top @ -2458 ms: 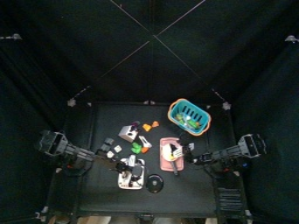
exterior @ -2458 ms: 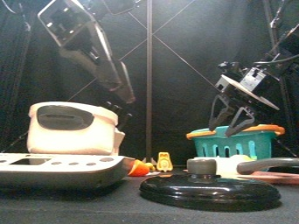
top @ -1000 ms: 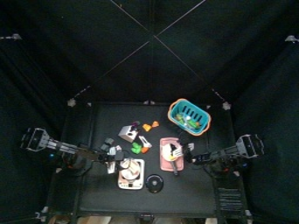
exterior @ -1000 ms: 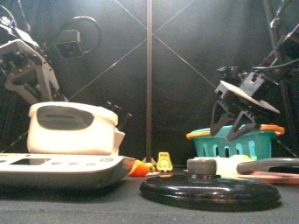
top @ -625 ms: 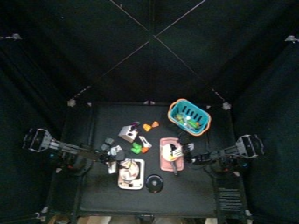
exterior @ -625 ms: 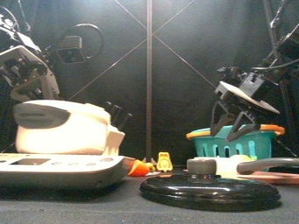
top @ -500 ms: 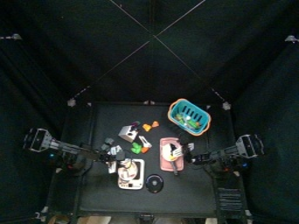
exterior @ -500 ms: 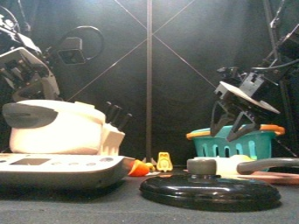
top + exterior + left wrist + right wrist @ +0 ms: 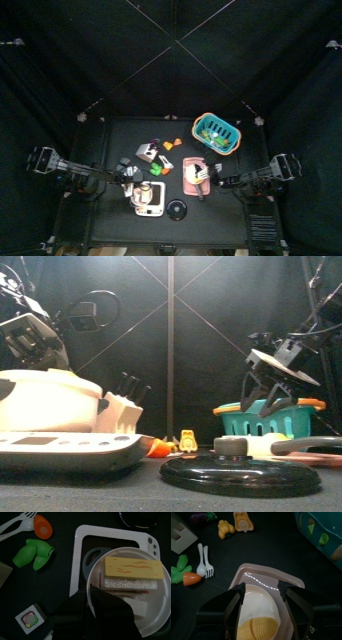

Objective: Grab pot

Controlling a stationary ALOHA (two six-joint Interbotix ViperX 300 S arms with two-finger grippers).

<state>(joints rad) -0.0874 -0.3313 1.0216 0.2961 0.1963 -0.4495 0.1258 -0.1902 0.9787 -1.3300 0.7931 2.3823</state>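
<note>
Black and glossy at the very front edge lies the black round lid with a knob [image 9: 241, 471], flat on the table and apart from everything else. Just behind it, over on the left, sits the white flat cooker base with a row of buttons [image 9: 67, 448], and on that base is the prize: the cream-white round pot [image 9: 47, 401], sitting tilted and not square on the base. From the wrist camera, the left gripper [image 9: 92, 599] has its dark jaws pinched on the pot's near rim, one inside the wall and one outside, with a yellow block lying in the bowl beyond them. So the grab looks made, but only on a thin edge, and that's the worry. A one-sided rim hold could let the pot swing or slip free on the lift, spill the block, or drag the base along with it. Farther back on the right stands the teal slatted basket [image 9: 267, 416], and above it the right gripper [image 9: 271, 388] hangs idle, jaws spread, hovering over a pink tray [image 9: 254, 579] with nothing in its grasp.
</note>
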